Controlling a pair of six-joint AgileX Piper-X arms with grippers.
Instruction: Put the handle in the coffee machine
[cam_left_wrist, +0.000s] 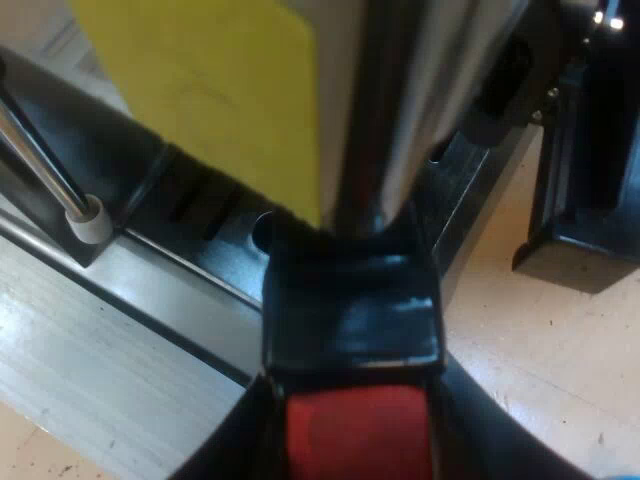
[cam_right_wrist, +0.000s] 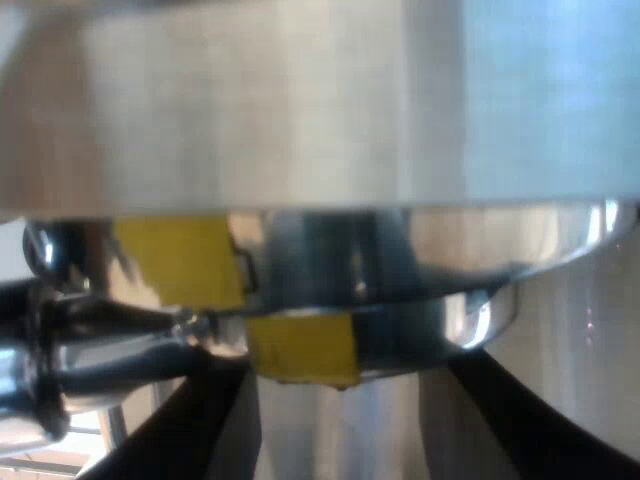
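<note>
L gripper (cam_left_wrist: 355, 435) clamped on handle (cam_left_wrist: 350, 320) at red end, for leverage into machine (cam_left_wrist: 420, 80) ahead; R gripper (cam_right_wrist: 350, 420) wide open, empty.

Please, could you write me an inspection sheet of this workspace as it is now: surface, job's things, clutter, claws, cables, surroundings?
Surface: pale table beneath the machine.
Job's things: the handle, with its red end toward the camera, points into the front of the espresso machine; whether it is locked cannot be judged.
Clutter: nothing seen.
Claws: left claw is shut on the handle near the red end; right claw is open, close to the machine's metal front.
Cables: nothing seen.
Surroundings: yellow label and a metal rod with a white tip on the machine; part of the right arm is above the table.
</note>
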